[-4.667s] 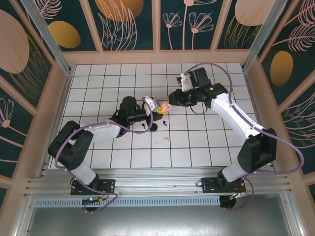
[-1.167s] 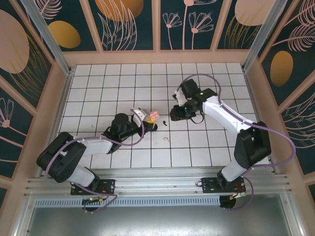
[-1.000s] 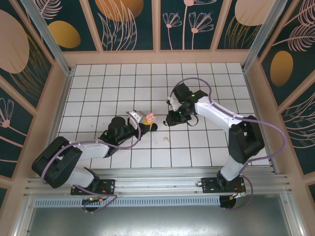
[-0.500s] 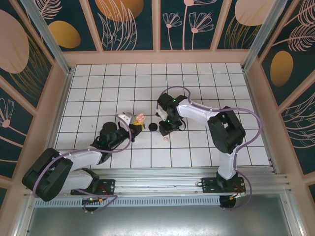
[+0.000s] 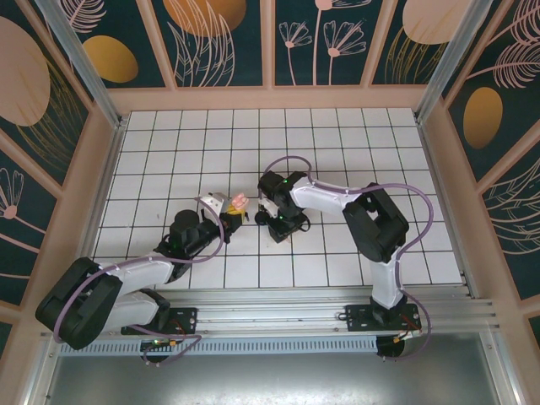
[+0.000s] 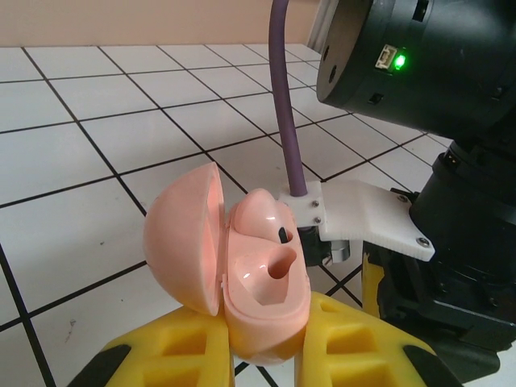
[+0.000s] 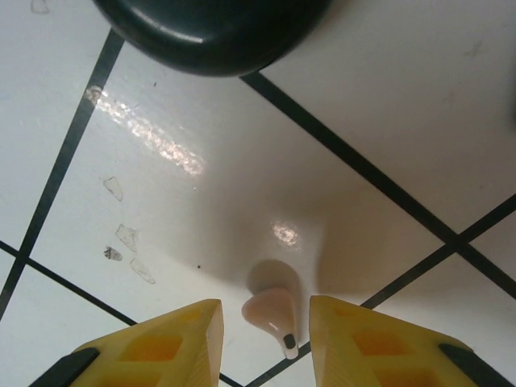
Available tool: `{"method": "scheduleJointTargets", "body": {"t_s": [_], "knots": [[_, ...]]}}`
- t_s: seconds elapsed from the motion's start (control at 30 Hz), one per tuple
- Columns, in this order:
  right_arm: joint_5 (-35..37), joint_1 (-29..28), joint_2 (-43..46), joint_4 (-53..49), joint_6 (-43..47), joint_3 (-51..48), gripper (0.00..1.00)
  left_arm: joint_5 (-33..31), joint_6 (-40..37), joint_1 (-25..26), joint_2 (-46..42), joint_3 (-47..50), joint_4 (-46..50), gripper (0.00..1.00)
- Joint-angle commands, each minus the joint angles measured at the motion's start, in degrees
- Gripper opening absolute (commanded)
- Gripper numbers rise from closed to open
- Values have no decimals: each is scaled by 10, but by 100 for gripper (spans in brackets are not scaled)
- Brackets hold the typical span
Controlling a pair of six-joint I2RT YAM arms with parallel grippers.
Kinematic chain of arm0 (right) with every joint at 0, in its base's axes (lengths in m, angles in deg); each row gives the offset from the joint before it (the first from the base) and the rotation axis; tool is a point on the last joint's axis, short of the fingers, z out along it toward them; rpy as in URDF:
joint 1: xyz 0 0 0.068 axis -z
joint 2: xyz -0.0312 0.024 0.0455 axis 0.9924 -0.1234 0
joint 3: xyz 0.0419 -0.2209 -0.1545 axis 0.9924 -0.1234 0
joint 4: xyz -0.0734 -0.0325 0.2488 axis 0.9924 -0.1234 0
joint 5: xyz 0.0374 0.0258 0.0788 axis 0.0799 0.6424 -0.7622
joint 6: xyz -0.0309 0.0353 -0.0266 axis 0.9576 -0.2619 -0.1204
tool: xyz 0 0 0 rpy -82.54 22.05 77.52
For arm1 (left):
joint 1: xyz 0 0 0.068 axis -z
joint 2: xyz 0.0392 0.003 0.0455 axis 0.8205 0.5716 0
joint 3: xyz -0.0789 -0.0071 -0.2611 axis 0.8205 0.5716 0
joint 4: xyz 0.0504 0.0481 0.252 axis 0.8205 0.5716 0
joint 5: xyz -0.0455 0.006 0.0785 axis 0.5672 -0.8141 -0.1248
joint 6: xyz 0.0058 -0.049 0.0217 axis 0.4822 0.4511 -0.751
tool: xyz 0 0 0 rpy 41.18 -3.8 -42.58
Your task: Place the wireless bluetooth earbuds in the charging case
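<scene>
Left gripper (image 6: 262, 359) is clamped on the charging case (image 6: 242, 274), its yellow fingers (image 6: 165, 355) pressing the lower shell from both sides; case is pale pink, held up off the tiled table (image 5: 337, 143), lid swung open to the left in the left wrist view; one pale pink earbud (image 6: 260, 216) sits in the far socket, stem hole facing the camera; the near socket (image 6: 278, 270) shows as a bare hollow; right arm's wrist stands close behind the case, with a white bracket (image 6: 367, 218) and a purple cable (image 6: 286, 105) rising from it. Top view: left gripper (image 5: 226, 214) lies left of table centre with the case (image 5: 239, 201) at its tip; right gripper (image 5: 279, 228) points down at the tiles just right of it; a black rounded object (image 5: 262, 218) rests on the table between the two grippers. Right wrist view: right gripper (image 7: 266, 326) has its jaws narrowly apart, straddling a loose pale pink earbud (image 7: 272, 310) that lies on a white tile near a grout line; a sliver of tile shows on each side of the bud, so the fingers are beside it and not yet pinching; the black rounded object (image 7: 214, 28) sits at the top edge, well apart from this bud.
</scene>
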Motion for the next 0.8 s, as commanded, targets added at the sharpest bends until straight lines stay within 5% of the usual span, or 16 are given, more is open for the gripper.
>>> {"method": "scheduleJointTargets", "body": {"t_s": [0.0, 0.77], "knots": [[25, -8, -10, -22, 0, 15, 35, -2, 5, -4, -11, 1, 0, 13], [68, -24, -9, 1, -32, -13, 26, 0, -12, -5, -16, -8, 23, 13]]}}
